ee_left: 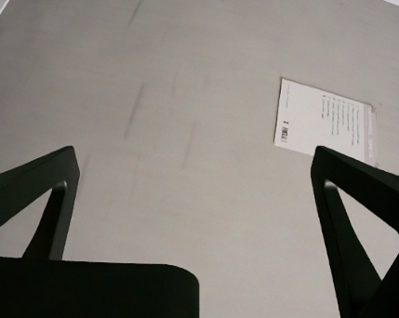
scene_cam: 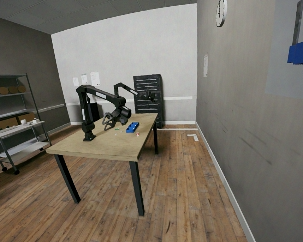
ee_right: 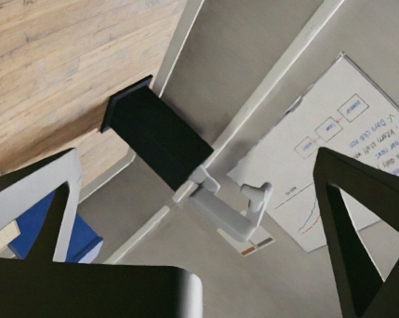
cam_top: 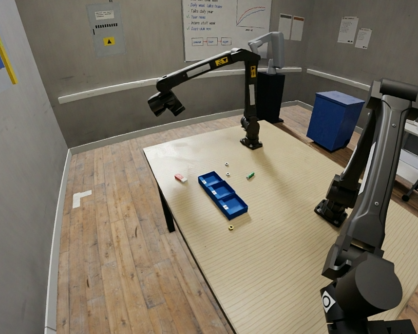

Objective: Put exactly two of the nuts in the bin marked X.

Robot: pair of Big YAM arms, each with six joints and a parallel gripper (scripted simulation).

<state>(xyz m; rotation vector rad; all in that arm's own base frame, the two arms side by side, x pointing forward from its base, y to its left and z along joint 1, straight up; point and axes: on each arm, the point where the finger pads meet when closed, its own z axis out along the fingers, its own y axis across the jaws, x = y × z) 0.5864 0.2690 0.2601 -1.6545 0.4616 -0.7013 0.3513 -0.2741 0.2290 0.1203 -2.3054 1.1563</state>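
Observation:
Three blue bins [cam_top: 222, 194] stand in a row on the table, each with a small mark too small to read. Two silver nuts [cam_top: 226, 164] [cam_top: 228, 174] lie just beyond the far bin. A yellow nut [cam_top: 231, 227] lies on the table in front of the near bin. My right gripper [scene_cam: 109, 126] hangs high above the table, open and empty; its wrist view [ee_right: 198, 154] faces the whiteboard wall. My left gripper [scene_cam: 152, 97] is raised and points at the side wall, open and empty in its wrist view [ee_left: 194, 154].
A green cylinder [cam_top: 250, 175] lies right of the silver nuts. A red and white block [cam_top: 180, 177] lies left of the bins near the table edge. The arm bases [cam_top: 251, 139] [cam_top: 331, 212] stand on the table's far and right sides.

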